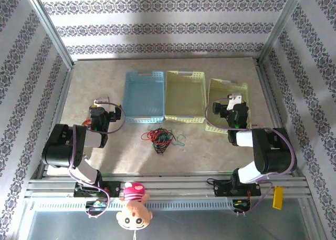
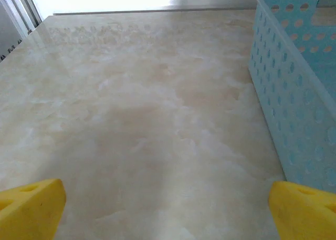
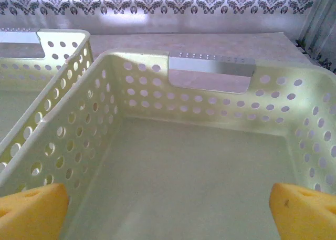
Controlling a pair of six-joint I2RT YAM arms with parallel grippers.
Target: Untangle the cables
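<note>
Both jaws spread in wrist views; the overhead view adds tangled cables (image 1: 161,137).

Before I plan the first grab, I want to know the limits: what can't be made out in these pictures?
cables: top view, too small to trace which strand crosses over which.
left gripper, right gripper: wrist views, bottom edge cuts off all but the yellow tips.
blue basket: left wrist view, inside hidden by its own wall.

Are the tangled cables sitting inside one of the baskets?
No, the cables lie in a heap on the table, just in front of the blue basket.
</note>
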